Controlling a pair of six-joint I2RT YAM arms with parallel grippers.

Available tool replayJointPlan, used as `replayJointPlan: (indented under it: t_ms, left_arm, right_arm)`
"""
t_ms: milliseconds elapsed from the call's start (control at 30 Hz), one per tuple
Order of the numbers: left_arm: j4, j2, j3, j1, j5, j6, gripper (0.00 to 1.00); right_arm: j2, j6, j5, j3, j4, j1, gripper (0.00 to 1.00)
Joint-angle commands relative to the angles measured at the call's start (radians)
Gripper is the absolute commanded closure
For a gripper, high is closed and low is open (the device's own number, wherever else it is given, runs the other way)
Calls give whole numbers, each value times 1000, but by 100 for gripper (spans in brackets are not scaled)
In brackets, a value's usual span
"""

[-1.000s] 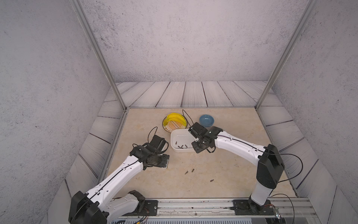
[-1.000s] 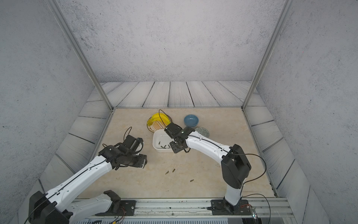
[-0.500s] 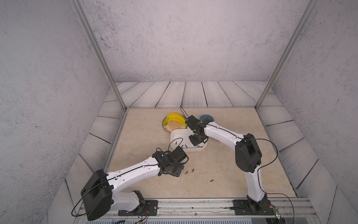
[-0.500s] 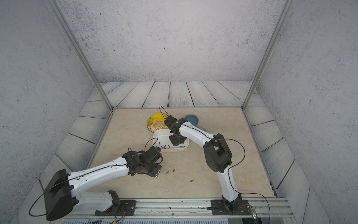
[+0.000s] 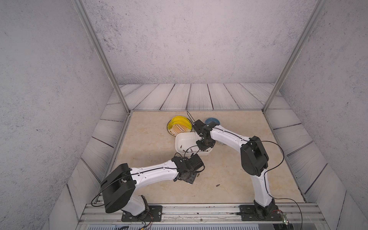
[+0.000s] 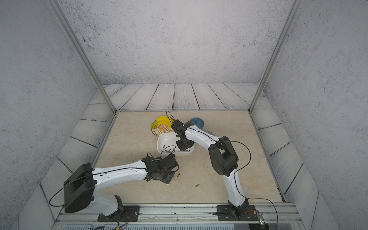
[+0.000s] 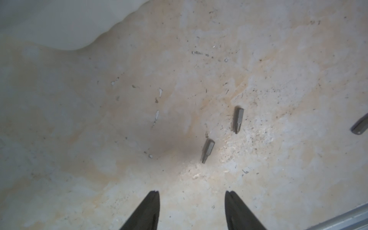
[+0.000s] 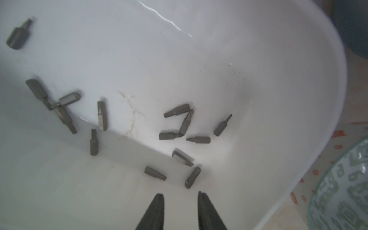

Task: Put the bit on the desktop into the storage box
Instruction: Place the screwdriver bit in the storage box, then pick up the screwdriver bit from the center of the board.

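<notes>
The left gripper (image 7: pixel 192 192), having swung in from the desktop's edge, is now hovering with jaws spread and empty. The nearest bit (image 7: pixel 208 150) is lying just ahead of it and a second bit (image 7: pixel 238 119) beyond that. The right gripper (image 8: pixel 180 194), clamped a second ago, is parting its jaws over the storage box (image 8: pixel 258 79) with nothing between them (a delivered bit is probably joining the scattered bits (image 8: pixel 185 123) below), so the left pick-up is likely coming next. The desktop (image 7: pixel 99 119) is showing scuffed beige marble, and grey textured walls (image 5: pixel 179 39) are enclosing the cell.
</notes>
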Motion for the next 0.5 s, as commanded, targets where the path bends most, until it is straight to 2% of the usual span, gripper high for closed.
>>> replayJointPlan:
  t_ms: [0,67,200,467]
  left_arm:
    - [4,53,34,-8,-1,26,43]
    - [4,87,46,-9,-1,39,43]
    - [4,149,74,-9,-7,74,54]
    - [8,220,119,-9,-9,99,54]
  right_arm:
    - [-131,9,31,-25,-19,-29,67]
    - [-178,6,38,-44,-26,-44,67]
    - [-256,0,60,-72,-40,-62,67]
    - [-324,0,70,-100,-54,-79,68]
